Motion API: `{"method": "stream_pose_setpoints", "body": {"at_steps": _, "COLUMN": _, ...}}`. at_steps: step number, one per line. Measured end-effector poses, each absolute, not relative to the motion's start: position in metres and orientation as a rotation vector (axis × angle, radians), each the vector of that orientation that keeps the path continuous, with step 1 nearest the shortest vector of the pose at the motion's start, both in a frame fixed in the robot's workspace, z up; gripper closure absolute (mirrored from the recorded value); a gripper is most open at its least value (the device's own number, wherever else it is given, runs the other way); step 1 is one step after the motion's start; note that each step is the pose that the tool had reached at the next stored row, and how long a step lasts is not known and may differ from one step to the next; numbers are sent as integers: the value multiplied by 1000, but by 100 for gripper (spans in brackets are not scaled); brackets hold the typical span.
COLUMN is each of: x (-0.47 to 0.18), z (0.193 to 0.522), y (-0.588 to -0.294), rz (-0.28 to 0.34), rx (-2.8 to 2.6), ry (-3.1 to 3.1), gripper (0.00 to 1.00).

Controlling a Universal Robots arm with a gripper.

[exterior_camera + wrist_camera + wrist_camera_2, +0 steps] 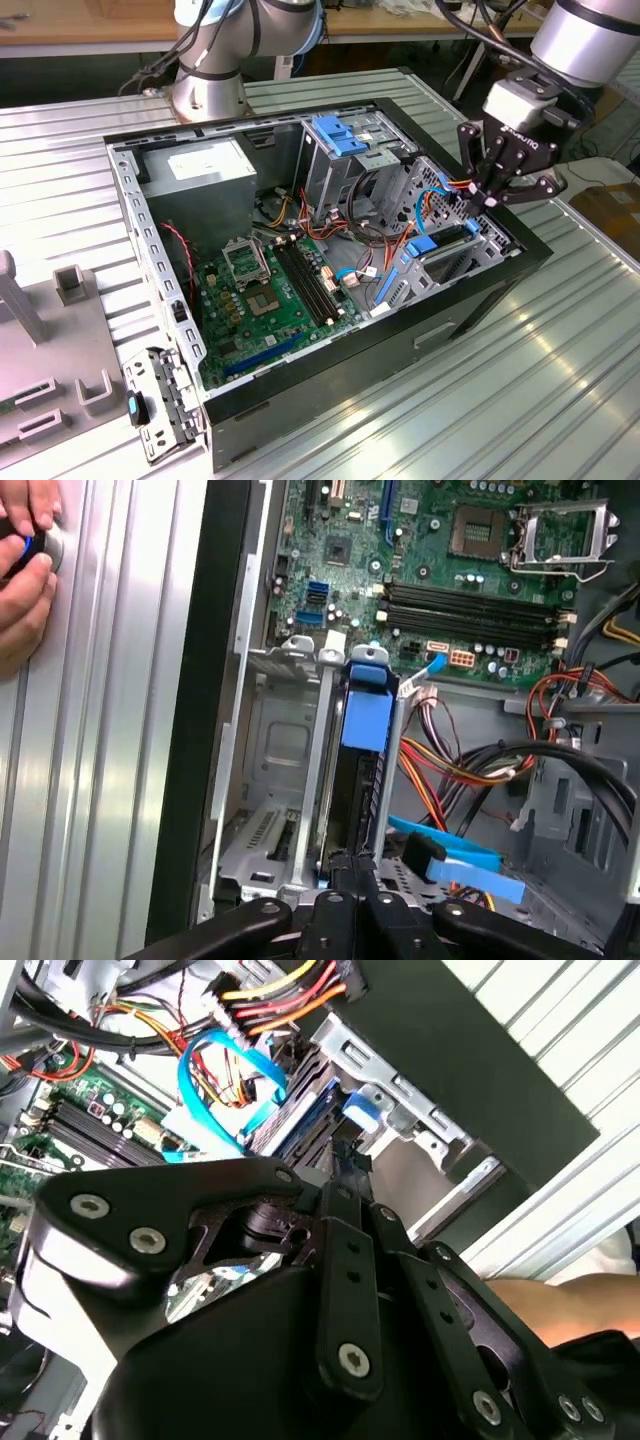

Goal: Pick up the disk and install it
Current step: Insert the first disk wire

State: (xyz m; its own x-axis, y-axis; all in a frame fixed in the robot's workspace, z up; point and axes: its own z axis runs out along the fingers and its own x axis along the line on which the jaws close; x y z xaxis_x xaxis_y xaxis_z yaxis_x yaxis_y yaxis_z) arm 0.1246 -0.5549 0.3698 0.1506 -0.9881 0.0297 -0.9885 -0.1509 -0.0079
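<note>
Your pincer (490, 197) hangs over one corner of the open computer box (480, 300), at the exterior view's right. Its tip is down at the metal cage (270, 740) there. In both wrist views its fingers (345, 1250) are pulled close together, with almost no gap. They sit right at the near end of the disk (367, 720). You cannot tell if they pinch a little bit of it or only press on it. The disk is not on the table (560, 380). It stands on its thin edge inside a slot of the cage, with its blue rails between the metal walls. Its far blue end is close to the green board (450, 570). So the picking up looks done, and the putting in looks nearly done. You cannot tell if the disk is pushed all the way home. A person's hand (25, 570) rests on the table beside the box, well apart from the pincer.
</note>
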Motion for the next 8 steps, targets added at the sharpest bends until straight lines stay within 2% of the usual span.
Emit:
{"method": "stream_pose_setpoints", "body": {"at_steps": 5, "x": 130, "z": 370, "y": -555, "rz": 45, "rx": 2440, "ry": -1959, "gripper": 87}}
{"method": "stream_pose_setpoints", "body": {"at_steps": 6, "x": 131, "z": 369, "y": -555, "rz": 45, "rx": 2459, "ry": -1936, "gripper": 80}}
{"method": "stream_pose_setpoints", "body": {"at_steps": 7, "x": 133, "z": 369, "y": -555, "rz": 45, "rx": 2476, "ry": -1914, "gripper": 80}}
{"method": "stream_pose_setpoints", "body": {"at_steps": 8, "x": 136, "z": 369, "y": -555, "rz": 45, "rx": 2498, "ry": -1886, "gripper": 74}}
